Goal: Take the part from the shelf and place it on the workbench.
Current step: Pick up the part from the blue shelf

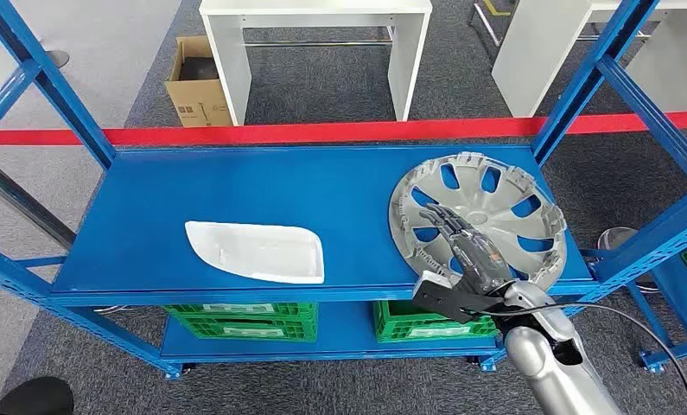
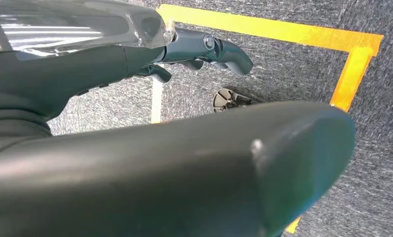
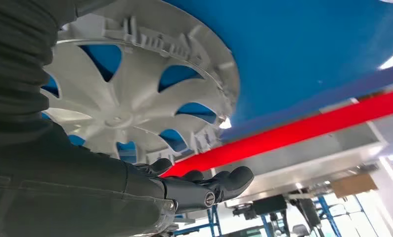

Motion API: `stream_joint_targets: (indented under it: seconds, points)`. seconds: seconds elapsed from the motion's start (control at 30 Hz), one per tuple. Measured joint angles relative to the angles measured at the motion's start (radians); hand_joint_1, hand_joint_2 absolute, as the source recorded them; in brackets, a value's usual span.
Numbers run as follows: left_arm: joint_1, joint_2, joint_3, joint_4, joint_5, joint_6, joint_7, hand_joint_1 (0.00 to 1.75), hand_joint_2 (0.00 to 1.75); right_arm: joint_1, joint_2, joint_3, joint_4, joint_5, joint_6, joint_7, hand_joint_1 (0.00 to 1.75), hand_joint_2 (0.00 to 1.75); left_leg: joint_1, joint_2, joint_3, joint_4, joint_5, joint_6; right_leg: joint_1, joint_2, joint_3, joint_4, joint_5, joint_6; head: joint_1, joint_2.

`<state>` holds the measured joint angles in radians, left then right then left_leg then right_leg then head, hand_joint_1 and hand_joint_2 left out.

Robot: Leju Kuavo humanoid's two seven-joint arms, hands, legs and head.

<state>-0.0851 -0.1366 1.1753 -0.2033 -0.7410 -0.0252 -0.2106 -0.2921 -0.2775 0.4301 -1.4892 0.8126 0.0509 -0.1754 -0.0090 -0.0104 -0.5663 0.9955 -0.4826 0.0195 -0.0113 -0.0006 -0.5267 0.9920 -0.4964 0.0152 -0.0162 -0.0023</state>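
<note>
While over hubcap [image 1: 478, 220] — R hand [image 1: 461, 242] open

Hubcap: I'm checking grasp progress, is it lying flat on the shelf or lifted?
Flat on the shelf, it seems: the hubcap lies inner side up, and the right hand reaches over it with fingers extended, not closed on it.

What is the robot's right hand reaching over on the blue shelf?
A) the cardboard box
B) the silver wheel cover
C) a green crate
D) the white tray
B: the right hand is stretched out over the silver wheel cover at the shelf's right end, while the white tray lies apart to its left.
</note>
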Motion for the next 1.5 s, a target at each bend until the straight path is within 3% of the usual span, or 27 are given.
stream_joint_targets:
  seconds: [0.7,1.03,1.23,1.37,1.5]
  points:
    - [0.002,0.000,0.000,0.000,-0.024,-0.007,0.003,0.00,0.00,0.006,-0.115,0.039,0.046,0.007,0.086,0.089,0.00,1.75,0.003,0.000,0.003,-0.002,0.000,0.000,0.003,0.000,0.001,0.000,0.000,0.000,0.000,0.000]
    - [0.002,-0.001,0.000,0.000,-0.033,0.000,0.003,0.00,0.00,0.023,-0.129,0.044,0.066,0.085,0.057,0.130,0.00,1.75,0.003,0.000,0.003,-0.002,0.000,0.000,0.003,0.000,0.002,0.001,0.000,0.000,0.000,0.000]
    - [0.002,-0.001,0.000,0.000,-0.039,-0.001,0.003,0.00,0.00,0.008,-0.117,0.055,0.120,0.189,-0.007,0.165,0.00,1.75,0.003,0.000,0.003,-0.002,0.000,0.000,0.003,0.000,0.002,0.001,0.000,0.000,0.000,0.000]
    - [0.002,-0.001,0.000,0.000,-0.047,-0.004,0.003,0.00,0.00,-0.001,-0.097,0.064,0.168,0.264,-0.049,0.194,1.58,1.75,0.003,0.000,0.004,-0.002,0.000,0.000,0.003,0.000,0.003,0.001,0.000,0.000,0.000,0.000]
    - [0.002,-0.001,0.000,0.000,-0.051,-0.005,0.002,0.00,0.00,-0.007,-0.083,0.076,0.210,0.327,-0.086,0.209,1.73,1.75,0.003,0.000,0.004,-0.002,0.000,0.000,0.003,0.000,0.003,0.001,0.000,0.000,0.000,0.000]
